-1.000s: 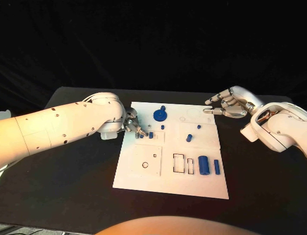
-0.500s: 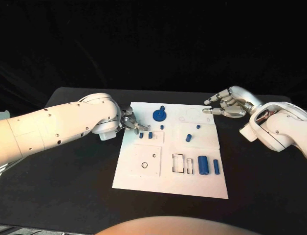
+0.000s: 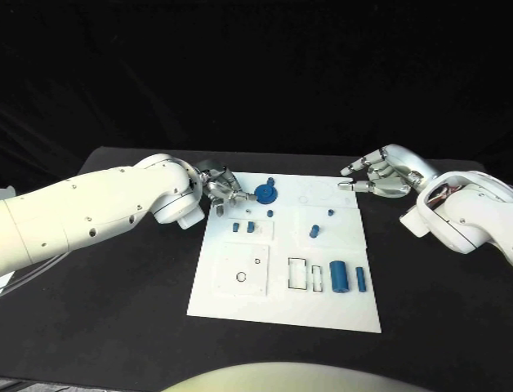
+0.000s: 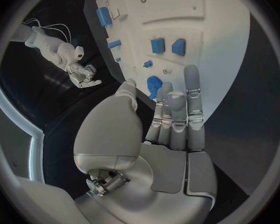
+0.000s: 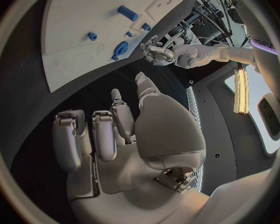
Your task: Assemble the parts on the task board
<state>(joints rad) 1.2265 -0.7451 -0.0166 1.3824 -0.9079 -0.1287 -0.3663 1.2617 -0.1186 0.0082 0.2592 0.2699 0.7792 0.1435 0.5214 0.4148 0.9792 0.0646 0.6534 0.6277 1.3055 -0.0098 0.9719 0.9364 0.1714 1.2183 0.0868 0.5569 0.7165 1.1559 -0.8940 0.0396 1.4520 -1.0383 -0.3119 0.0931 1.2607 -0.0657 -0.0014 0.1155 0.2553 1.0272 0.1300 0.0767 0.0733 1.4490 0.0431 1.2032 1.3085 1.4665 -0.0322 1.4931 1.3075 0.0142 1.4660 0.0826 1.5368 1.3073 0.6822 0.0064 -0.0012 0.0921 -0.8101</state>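
Your left robot hand (image 3: 222, 189) has moved away from the two small blue parts (image 3: 243, 227), now over the task board (image 3: 286, 286)'s upper-left edge beside the round blue part (image 3: 266, 193), fingers spread, holding nothing. Your right robot hand (image 3: 381, 175) stays at upper right over the desk (image 3: 115, 310), fingers curled, empty.

left robot hand (image 3: 222, 190) | moved away from small blue pieces (image 3: 243, 228) | now beside blue gear (image 3: 266, 193)
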